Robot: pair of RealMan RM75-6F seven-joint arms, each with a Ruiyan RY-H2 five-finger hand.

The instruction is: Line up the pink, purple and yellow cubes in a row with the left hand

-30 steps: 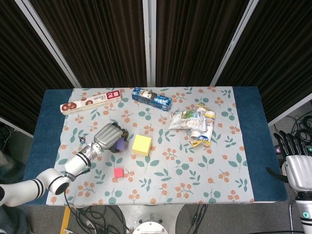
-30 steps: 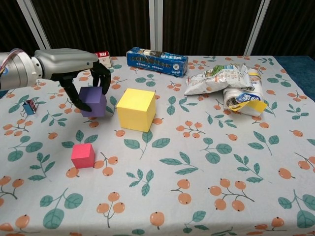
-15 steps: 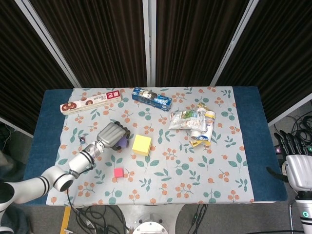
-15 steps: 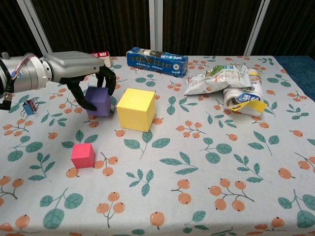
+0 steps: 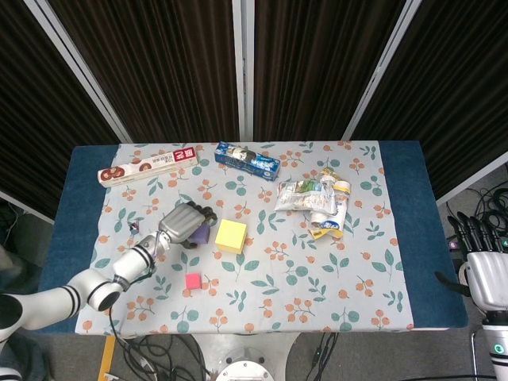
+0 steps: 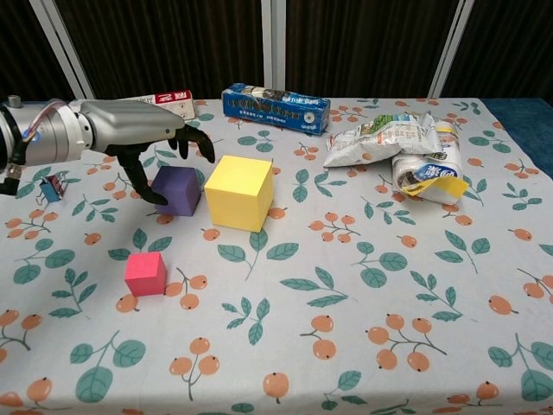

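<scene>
The purple cube point(image 6: 179, 192) sits on the flowered cloth just left of the bigger yellow cube point(image 6: 238, 192), almost touching it. My left hand point(image 6: 138, 134) hovers over the purple cube with its fingers lifted and spread; the thumb reaches down by the cube's left side. In the head view the left hand point(image 5: 181, 224) covers most of the purple cube point(image 5: 200, 235), beside the yellow cube point(image 5: 231, 236). The small pink cube point(image 6: 145, 273) lies alone nearer the front edge, also seen as the pink cube point(image 5: 193, 280). My right hand point(image 5: 484, 270) rests off the table's right end, holding nothing.
A long red box point(image 5: 148, 167) and a blue box point(image 5: 247, 160) lie along the far edge. Crumpled snack bags point(image 6: 406, 151) are heaped at the right. A tiny blue item point(image 6: 50, 186) lies at the left.
My left hand carried the purple cube right toward the yellow cube, set it down and spread its fingers off it. The right hand stayed still.
</scene>
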